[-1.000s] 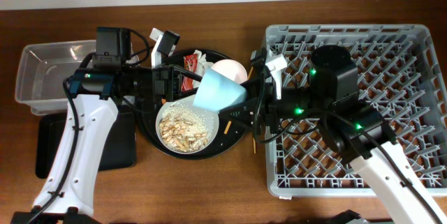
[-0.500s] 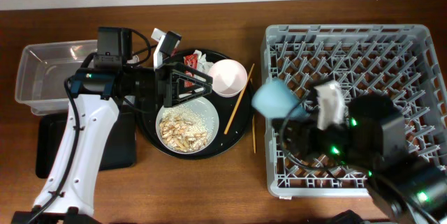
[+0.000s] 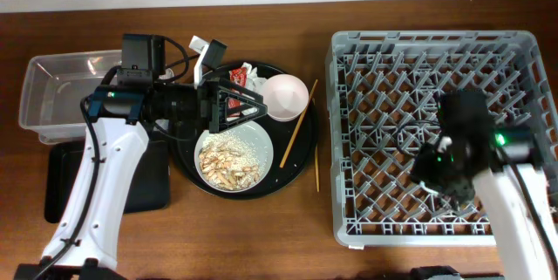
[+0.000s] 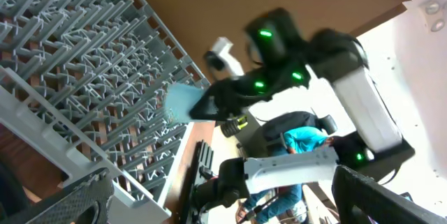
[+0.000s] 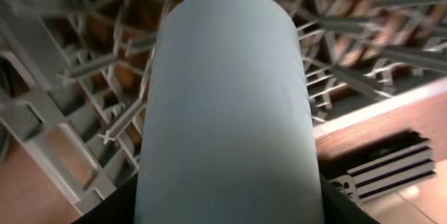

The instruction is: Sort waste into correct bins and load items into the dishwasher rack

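My right gripper (image 5: 227,213) is shut on the light-blue cup (image 5: 227,105), which fills the right wrist view above the grey dishwasher rack (image 3: 392,79). From overhead the right arm hides the cup over the rack's front right part. The left wrist view shows the cup (image 4: 185,102) in that gripper, out over the rack (image 4: 84,77). My left gripper (image 3: 237,107) stands open and holds nothing, above the white plate (image 3: 232,156) of rice scraps. A pale pink bowl (image 3: 286,95), a red wrapper (image 3: 237,78) and two chopsticks (image 3: 298,125) lie nearby.
The plate and bowl sit on a large round black tray (image 3: 301,162). A clear tub (image 3: 52,97) stands at the far left, with a shallow black tray (image 3: 61,184) in front of it. One chopstick (image 3: 316,174) lies between the round tray and the rack.
The left gripper has opened and let go of the cup. The right arm has carried the cup from over the round tray to over the rack's front right.
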Robot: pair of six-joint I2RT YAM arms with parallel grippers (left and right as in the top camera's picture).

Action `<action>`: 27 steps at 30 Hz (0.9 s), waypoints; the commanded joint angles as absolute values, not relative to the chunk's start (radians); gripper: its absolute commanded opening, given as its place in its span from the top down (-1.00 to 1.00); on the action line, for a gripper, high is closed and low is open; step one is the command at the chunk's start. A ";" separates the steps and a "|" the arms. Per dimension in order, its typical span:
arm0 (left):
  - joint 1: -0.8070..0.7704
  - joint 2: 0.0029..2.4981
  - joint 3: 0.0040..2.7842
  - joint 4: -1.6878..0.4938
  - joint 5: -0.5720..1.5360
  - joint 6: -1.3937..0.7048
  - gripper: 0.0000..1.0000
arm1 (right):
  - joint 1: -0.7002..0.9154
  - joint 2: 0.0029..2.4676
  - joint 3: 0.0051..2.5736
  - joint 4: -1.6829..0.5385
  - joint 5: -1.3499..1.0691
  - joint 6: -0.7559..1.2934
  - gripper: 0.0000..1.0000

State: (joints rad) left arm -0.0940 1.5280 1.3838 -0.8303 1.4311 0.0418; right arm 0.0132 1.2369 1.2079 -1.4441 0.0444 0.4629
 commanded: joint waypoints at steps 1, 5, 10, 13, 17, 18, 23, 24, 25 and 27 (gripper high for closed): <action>-0.097 1.526 1.390 -0.832 1.431 0.050 -0.99 | -0.001 1.367 1.191 -1.446 -0.074 0.344 -0.05; -0.097 1.526 1.390 -0.832 1.431 0.050 -0.98 | -0.001 1.422 1.187 -1.433 -0.072 0.376 -0.97; -0.097 1.526 1.390 -0.832 1.431 0.050 -0.98 | 0.001 1.283 1.384 -1.431 -0.080 0.374 -0.98; -0.097 1.526 1.390 -0.832 1.412 0.050 -0.98 | 0.052 1.189 1.442 -1.353 -0.180 0.292 -0.76; -0.088 1.522 1.390 -0.833 1.297 0.033 -0.98 | 0.236 1.165 1.429 -1.316 -0.101 0.296 0.50; -0.078 1.507 1.390 -0.849 1.147 0.001 -0.98 | 0.278 1.189 1.411 -1.312 -0.080 0.307 0.88; -0.062 1.360 1.390 -1.026 0.290 -0.212 -0.98 | 0.269 1.376 1.365 -1.412 0.091 0.567 0.92; -0.062 1.331 1.390 -1.047 0.191 -0.228 -0.98 | 0.258 1.419 1.363 -1.411 0.091 0.567 0.92; -0.062 1.283 1.390 -1.068 0.061 -0.231 -0.98 | 0.245 1.462 1.361 -1.411 0.092 0.566 0.92; -0.062 1.224 1.390 -1.079 -0.054 -0.231 -0.98 | 0.213 1.520 1.361 -1.437 0.163 0.566 0.92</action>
State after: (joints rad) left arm -0.0692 1.2999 1.3838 -1.0691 0.2649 -0.1894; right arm 0.2481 1.4773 1.3655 -1.4097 0.0650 0.5377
